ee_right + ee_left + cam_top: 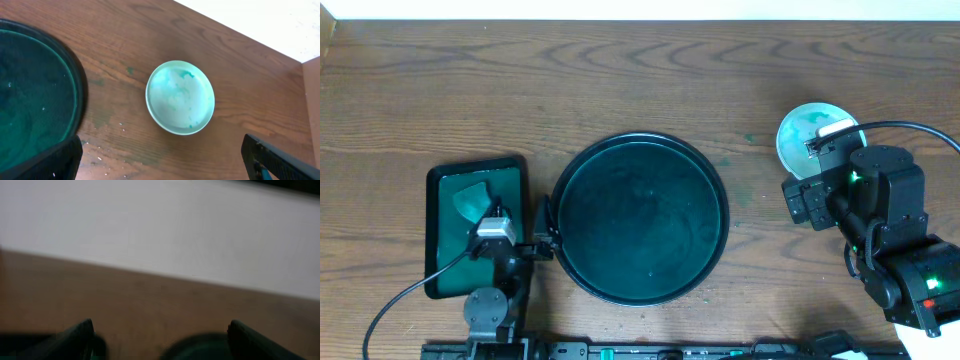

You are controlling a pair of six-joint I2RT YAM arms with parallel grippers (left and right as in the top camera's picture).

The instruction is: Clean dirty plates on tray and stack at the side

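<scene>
"One big brown wooden table (620,70). What is on it?"
"A round dark green tray (640,220) with a raised rim, in the middle."
"What is left of the round tray?"
"A smaller green rectangle tray (442,265), just beside it."
"Where is the plate?"
"A round white plate (180,97) with teal smears lies on the wood, right of the round tray and apart from it. I can't tell if more plates are under it."
"And the grippers?"
"The left gripper (544,240) is at the round tray's left rim, its fingers spread wide, holding nothing. The right gripper (161,150) hangs over the plate, spread wide too, holding nothing."
"Anything smaller?"
"A teal cloth (472,199) lies in the rectangle tray."
</scene>
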